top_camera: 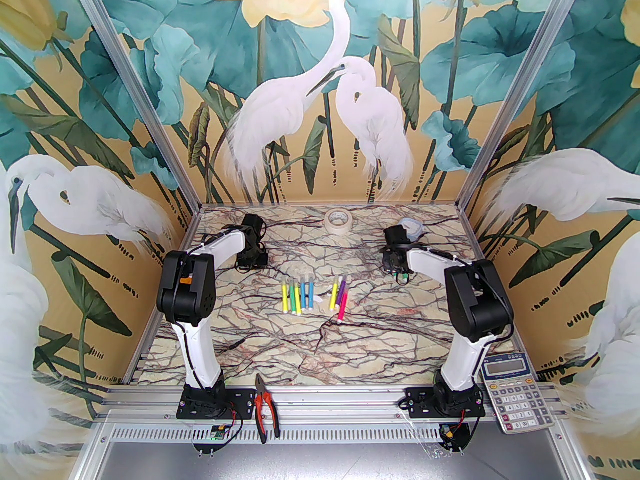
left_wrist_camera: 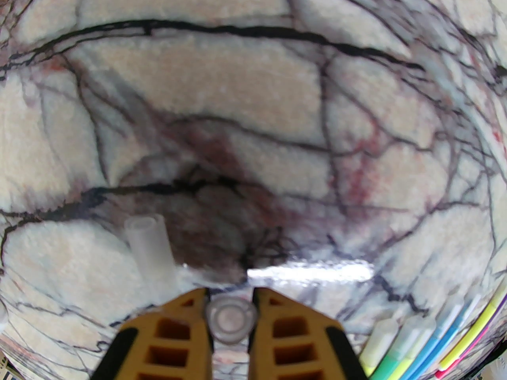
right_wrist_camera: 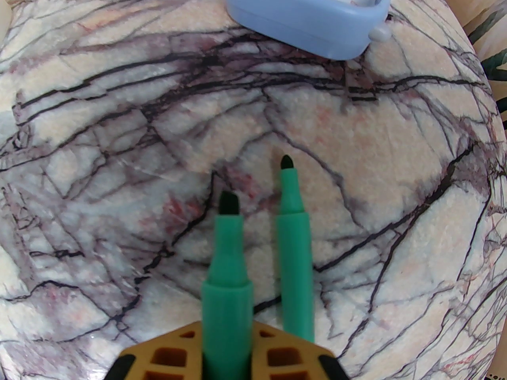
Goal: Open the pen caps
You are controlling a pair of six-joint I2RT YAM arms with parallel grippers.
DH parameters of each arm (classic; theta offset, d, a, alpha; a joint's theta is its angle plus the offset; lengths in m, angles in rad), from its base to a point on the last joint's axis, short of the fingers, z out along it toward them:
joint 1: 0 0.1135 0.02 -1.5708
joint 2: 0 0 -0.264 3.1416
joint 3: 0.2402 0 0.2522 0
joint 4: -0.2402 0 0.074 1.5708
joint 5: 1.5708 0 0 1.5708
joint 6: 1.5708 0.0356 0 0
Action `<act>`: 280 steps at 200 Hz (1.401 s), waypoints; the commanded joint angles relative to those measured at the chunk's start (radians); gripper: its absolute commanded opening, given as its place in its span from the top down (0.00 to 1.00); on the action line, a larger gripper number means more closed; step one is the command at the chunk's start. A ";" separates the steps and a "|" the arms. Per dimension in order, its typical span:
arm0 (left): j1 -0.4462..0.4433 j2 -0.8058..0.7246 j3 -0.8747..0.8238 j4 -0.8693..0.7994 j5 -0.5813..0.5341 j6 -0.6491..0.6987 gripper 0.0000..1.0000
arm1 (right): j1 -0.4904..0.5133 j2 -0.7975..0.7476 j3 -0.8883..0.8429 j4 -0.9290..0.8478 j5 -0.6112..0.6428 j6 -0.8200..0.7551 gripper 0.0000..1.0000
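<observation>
So far, two are done: the right fingers (right_wrist_camera: 277,350) clamp one bare green marker (right_wrist_camera: 227,291), its twin (right_wrist_camera: 295,244) lying just beside them. The left fingers (left_wrist_camera: 182,327) pinch a loose cap (left_wrist_camera: 231,319); a second cap (left_wrist_camera: 148,247) lies just ahead. The other markers (top_camera: 310,294), right of the left fingers (about nine), still look capped. Beyond the right fingers sits a blue box (right_wrist_camera: 309,14), contents unclear.

This looks like a robot test booth in a lab. A left robot arm (top_camera: 197,353) and a right robot arm (top_camera: 462,353) are bolted to a metal rail (top_camera: 340,398) at the near edge of a marble-look surface (top_camera: 325,358). A back wall (top_camera: 320,93) of painted birds stands in a metal frame.
</observation>
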 commanded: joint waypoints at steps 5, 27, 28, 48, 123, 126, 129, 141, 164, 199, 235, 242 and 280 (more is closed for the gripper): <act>0.006 0.023 0.018 -0.014 -0.024 0.015 0.82 | -0.009 0.024 0.029 -0.025 0.019 0.029 0.90; 0.006 0.028 0.019 -0.012 -0.026 0.014 0.78 | -0.015 0.032 0.029 -0.026 0.015 0.034 0.89; 0.006 0.028 0.019 -0.012 -0.026 0.014 0.78 | -0.015 0.033 0.029 -0.026 0.014 0.035 0.89; 0.007 0.029 0.018 -0.012 -0.033 0.014 0.76 | -0.022 0.047 0.038 -0.044 0.012 0.043 0.88; 0.007 0.041 0.020 -0.007 -0.021 0.009 0.70 | -0.039 0.058 0.033 -0.045 -0.016 0.051 0.82; 0.007 0.040 0.020 -0.007 -0.019 0.009 0.70 | -0.039 0.059 0.032 -0.045 -0.016 0.051 0.81; 0.007 0.040 0.020 -0.007 -0.020 0.009 0.69 | -0.040 0.058 0.032 -0.046 -0.018 0.050 0.81; 0.008 0.037 0.020 -0.007 -0.017 0.008 0.69 | -0.039 0.055 0.031 -0.048 -0.018 0.051 0.79; 0.006 0.027 0.021 -0.005 0.004 0.004 0.68 | -0.039 0.044 0.031 -0.051 -0.018 0.050 0.76; 0.007 -0.001 0.018 0.002 0.046 -0.003 0.66 | -0.039 0.028 0.036 -0.064 -0.012 0.045 0.70; 0.007 -0.046 0.004 0.007 0.058 -0.008 0.59 | -0.030 -0.027 0.031 -0.091 0.000 0.014 0.66; 0.008 -0.060 -0.005 0.015 0.059 -0.009 0.56 | -0.028 -0.043 0.029 -0.094 -0.004 0.007 0.65; 0.007 -0.158 -0.084 0.090 0.098 -0.024 0.42 | 0.008 -0.128 0.008 -0.104 -0.093 -0.010 0.60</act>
